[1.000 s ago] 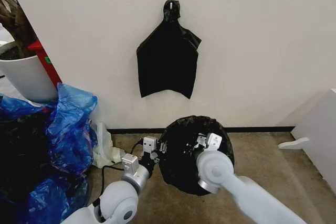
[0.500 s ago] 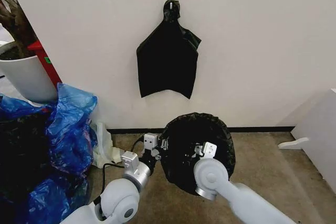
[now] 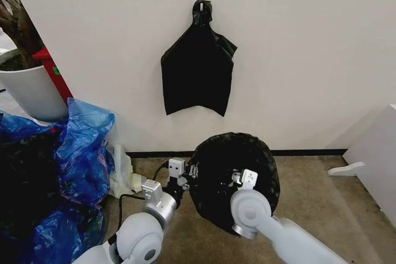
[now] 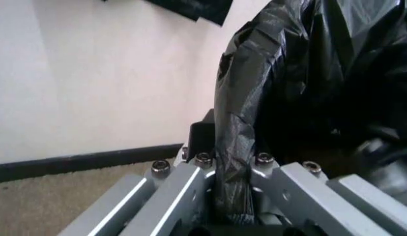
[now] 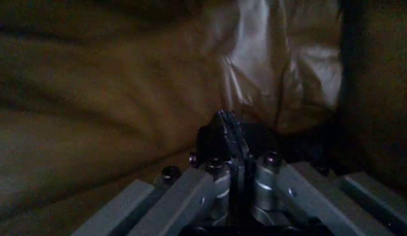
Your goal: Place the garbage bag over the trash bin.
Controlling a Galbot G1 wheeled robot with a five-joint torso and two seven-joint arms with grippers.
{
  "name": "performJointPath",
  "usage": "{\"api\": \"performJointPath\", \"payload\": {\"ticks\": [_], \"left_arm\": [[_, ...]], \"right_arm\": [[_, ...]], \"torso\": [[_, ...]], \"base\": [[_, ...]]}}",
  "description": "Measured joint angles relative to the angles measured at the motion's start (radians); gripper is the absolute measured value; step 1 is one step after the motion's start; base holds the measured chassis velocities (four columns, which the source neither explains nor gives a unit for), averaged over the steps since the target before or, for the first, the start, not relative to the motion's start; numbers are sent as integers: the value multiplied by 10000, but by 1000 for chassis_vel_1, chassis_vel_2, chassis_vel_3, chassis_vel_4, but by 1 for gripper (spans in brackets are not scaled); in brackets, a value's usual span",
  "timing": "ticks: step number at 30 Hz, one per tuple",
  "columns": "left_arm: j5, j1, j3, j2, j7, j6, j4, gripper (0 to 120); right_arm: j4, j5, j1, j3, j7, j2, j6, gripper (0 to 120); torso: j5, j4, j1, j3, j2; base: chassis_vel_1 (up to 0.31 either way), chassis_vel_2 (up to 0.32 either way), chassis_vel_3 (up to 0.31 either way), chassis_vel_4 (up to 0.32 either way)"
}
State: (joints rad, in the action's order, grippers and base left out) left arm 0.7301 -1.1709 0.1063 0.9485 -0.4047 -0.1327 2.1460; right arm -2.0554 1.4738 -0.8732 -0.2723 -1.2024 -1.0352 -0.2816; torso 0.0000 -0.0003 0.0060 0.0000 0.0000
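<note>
Left gripper [image 4: 233, 206] is clamped on a fold of the garbage bag [image 3: 232, 174], film pinched between the fingers at the bag's left edge. Right gripper [image 5: 233, 142] is clenched too, but with nothing between its fingers, with folds of the bag all around it. The bag is held up by the left gripper, its round mouth open around the right one, low above the floor [image 3: 322, 190] and just in front of the wall [image 3: 297, 60]. The trash bin cannot be made out; whether it sits inside the black film cannot be told.

The step in hand is judged to be spreading the mouth. The left pinch should be kept firm while the shut right gripper pushes the bag open from inside, since thin film tears or slips easily.

Beside the left gripper, a cable [image 3: 162, 171] and a pale bottle [image 3: 124, 174] lie near; blue bags [image 3: 74, 153] and a plant pot [image 3: 31, 91] are further left, so that side is tight. A second black bag [image 3: 198, 69] hangs on the wall above. Bare floor is open to the right, up to a white panel [image 3: 377, 153].
</note>
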Motion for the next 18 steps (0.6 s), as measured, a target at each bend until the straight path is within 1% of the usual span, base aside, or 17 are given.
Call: {"api": "performJointPath", "payload": {"ticks": [7,10,18], "left_arm": [[-121,49,43,9,-36,0,-175,0],[-118,32,21,-24,-47,-4,-112,0],[-49,-208,-125,-173,-20,-19,332,0]], "right_arm": [[-41,-71,226,8,-84,-78,73,0],[158,-139,204,100,-58,-95,74,0],[835,-98,-83,761,368,-40,-200,0]], "torso": [[0,0,0,0,0],[0,1,0,0,0],[1,0,0,0,0]], "base": [[0,0,0,0],[0,0,0,0],[0,0,0,0]]}}
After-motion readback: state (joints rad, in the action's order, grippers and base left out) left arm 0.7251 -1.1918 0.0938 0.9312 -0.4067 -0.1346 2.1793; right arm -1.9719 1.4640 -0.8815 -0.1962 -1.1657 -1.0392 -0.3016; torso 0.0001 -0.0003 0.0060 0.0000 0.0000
